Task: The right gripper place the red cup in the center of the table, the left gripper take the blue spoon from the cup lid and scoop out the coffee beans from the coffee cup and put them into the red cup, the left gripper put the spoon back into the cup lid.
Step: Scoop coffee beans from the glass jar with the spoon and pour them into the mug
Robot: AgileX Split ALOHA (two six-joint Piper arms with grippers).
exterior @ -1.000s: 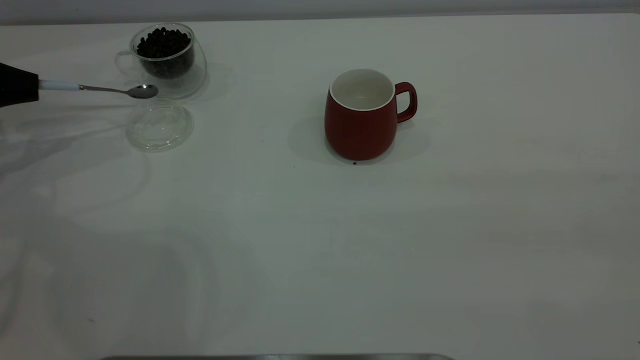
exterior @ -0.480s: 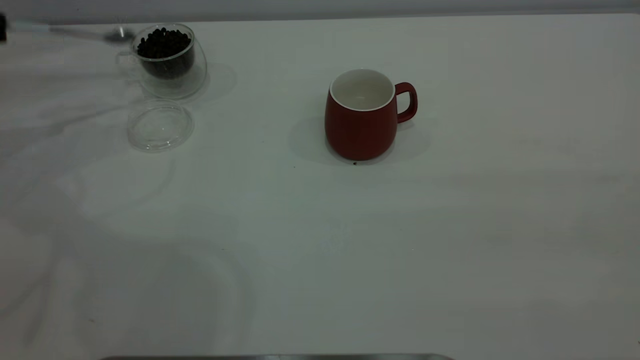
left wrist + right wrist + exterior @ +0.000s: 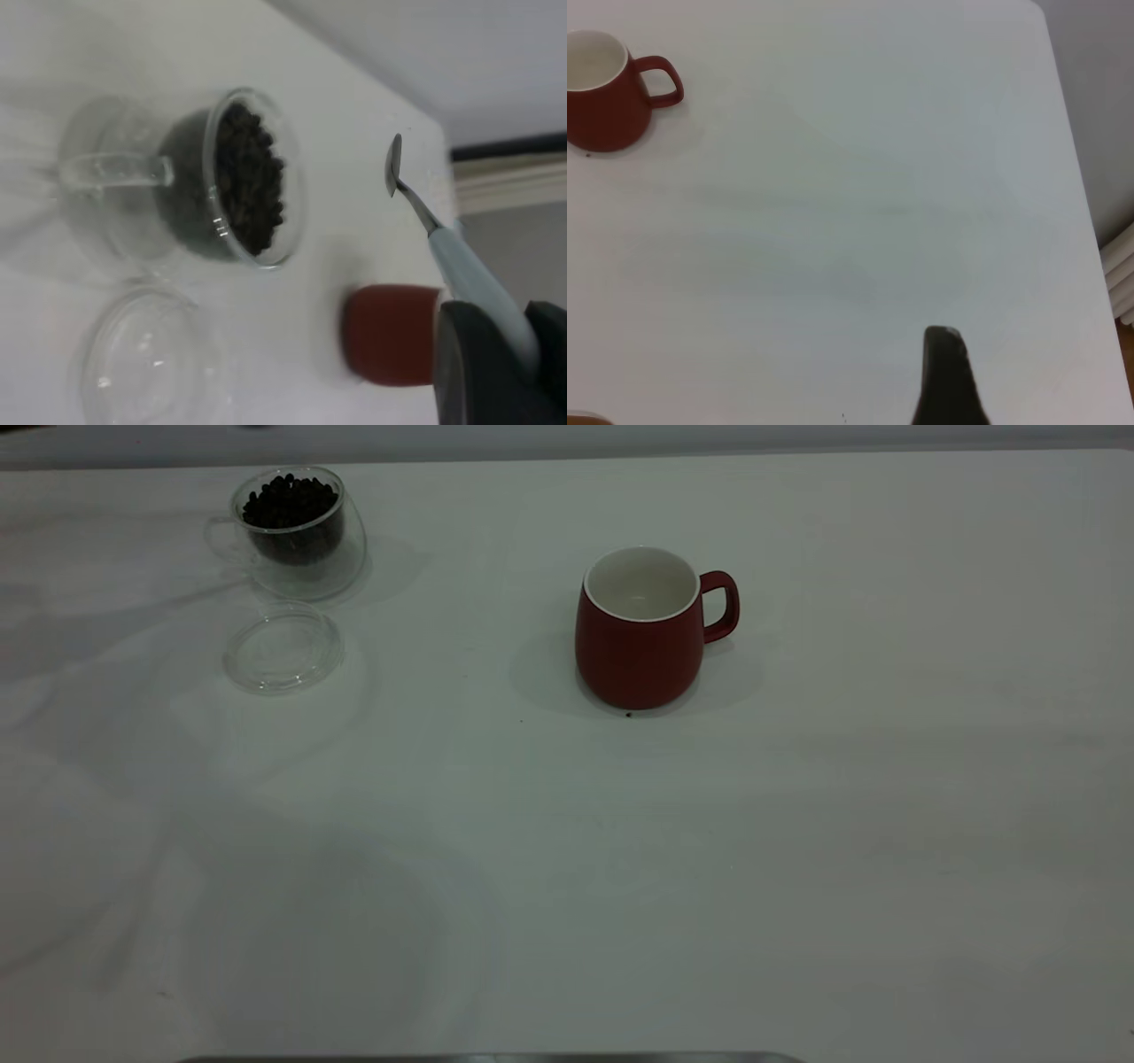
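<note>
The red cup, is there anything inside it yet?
Empty. The red cup stands upright on the table, and its white inside looks bare. The coffee beans still heap in the coffee cup.

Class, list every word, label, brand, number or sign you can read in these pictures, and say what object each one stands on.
None: no readable text in any view.
The red cup, coffee cup, cup lid, blue spoon and table are all unmarked.

Dark-red cup (image 3: 640,657), white inside; pale-blue spoon (image 3: 461,266) handle; near-black beans (image 3: 289,501).
</note>
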